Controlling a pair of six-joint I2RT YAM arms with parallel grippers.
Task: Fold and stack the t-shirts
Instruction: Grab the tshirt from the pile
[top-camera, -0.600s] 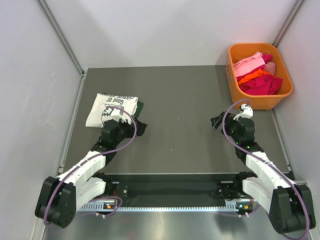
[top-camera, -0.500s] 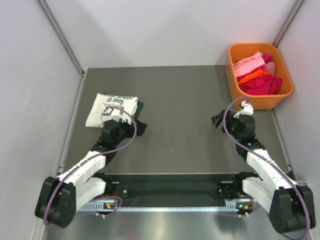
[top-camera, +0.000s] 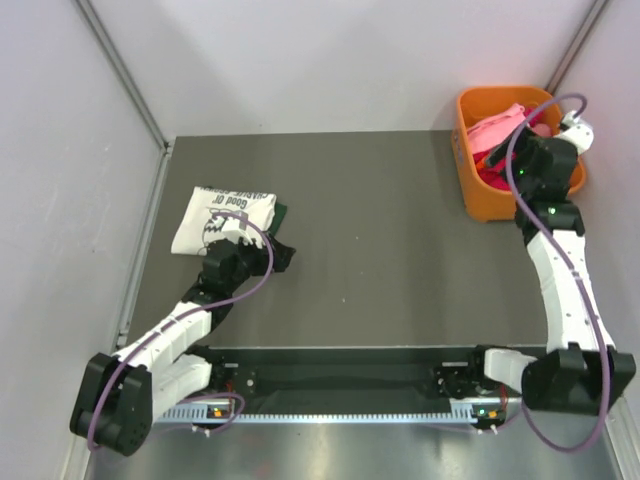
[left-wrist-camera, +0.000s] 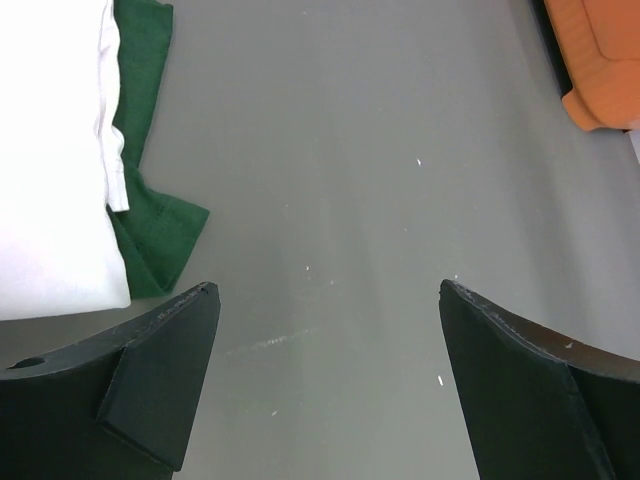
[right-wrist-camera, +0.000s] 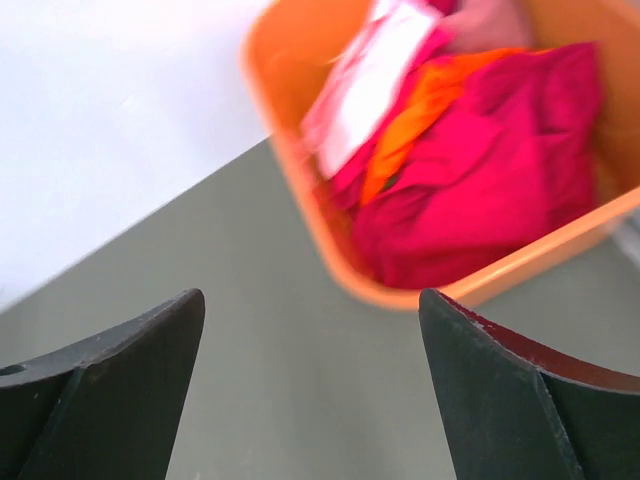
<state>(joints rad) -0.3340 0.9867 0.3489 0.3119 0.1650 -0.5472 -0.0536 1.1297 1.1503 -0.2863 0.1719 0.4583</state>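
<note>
Left pincer (left-wrist-camera: 325, 300): I read it wide open, empty, over the worktop (left-wrist-camera: 350, 150) just beside the folded stack.
Right pincer (right-wrist-camera: 310, 300): wide open, empty, at the orange bin (right-wrist-camera: 290, 130).
Folded stack: white printed tee (top-camera: 222, 215) on a green tee (left-wrist-camera: 150, 200), worktop's left side.
Loose tees (right-wrist-camera: 480, 190): magenta, orange and pink, heaped in the bin.

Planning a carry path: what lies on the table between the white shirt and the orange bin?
Bare table, top view, apart from a green cloth edge beside the white shirt.
</note>
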